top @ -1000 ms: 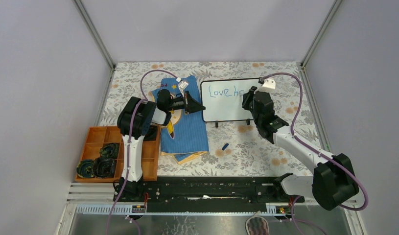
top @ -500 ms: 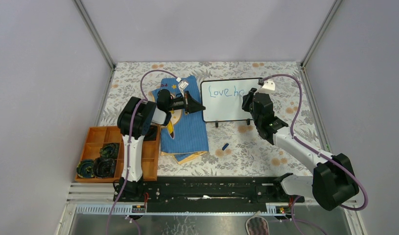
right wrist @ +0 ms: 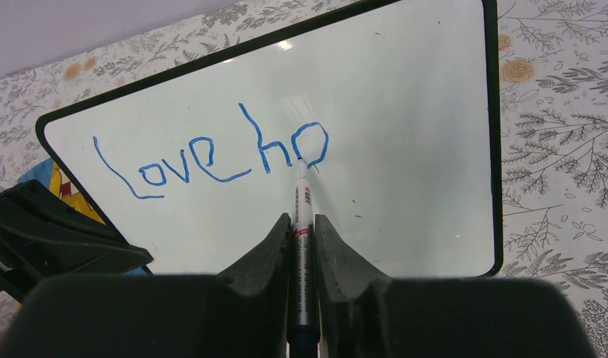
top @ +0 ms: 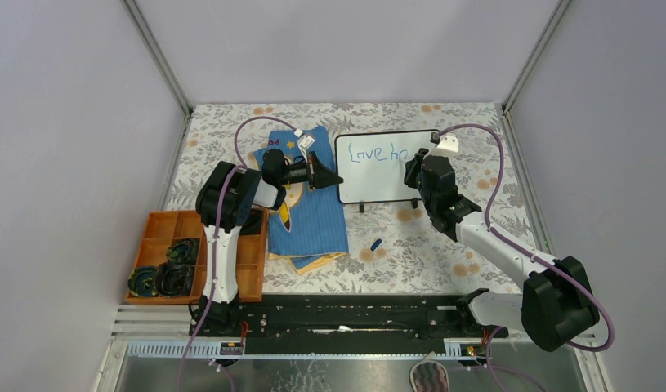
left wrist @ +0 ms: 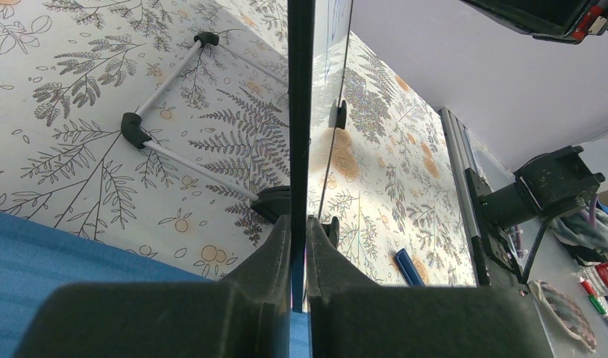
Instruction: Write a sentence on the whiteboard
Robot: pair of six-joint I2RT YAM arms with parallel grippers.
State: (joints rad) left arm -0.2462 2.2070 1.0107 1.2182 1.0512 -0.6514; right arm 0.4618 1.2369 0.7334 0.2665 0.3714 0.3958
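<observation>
Whiteboard (top: 386, 180) is propped up on its little black feet (top: 362, 208) toward the back middle of the flowery bench (top: 444, 253), with its left edge right next to the blue cartoon cloth (top: 317, 216). The left arm (top: 223, 229) reaches across that cloth, and its jaws are pinching the board's left edge. In the left wrist view you can see both fingers (left wrist: 274, 253) pressed tight on either side of the thin black frame (left wrist: 301, 112), with the wire stand (left wrist: 166, 149) sitting on the bench behind it. The right arm (top: 493, 241) comes in from the right, and its jaws are clamped around a blue marker (right wrist: 302, 224) whose tip is touching the white surface (right wrist: 405, 149). The sentence (right wrist: 211, 160) is only partly there: it reads "Love", then an "h" and a round loop, all in thin blue on one line across the upper left of the board, and the marker tip sits at the bottom of that loop. A small blue cap-looking thing (top: 377, 243) lies on the bench just in front of the board, apart from everything else. Over at the near left there's an orange compartment tray (top: 162, 229) with some dark round bits (top: 170, 273) in its front cells; I can't tell what they are.
</observation>
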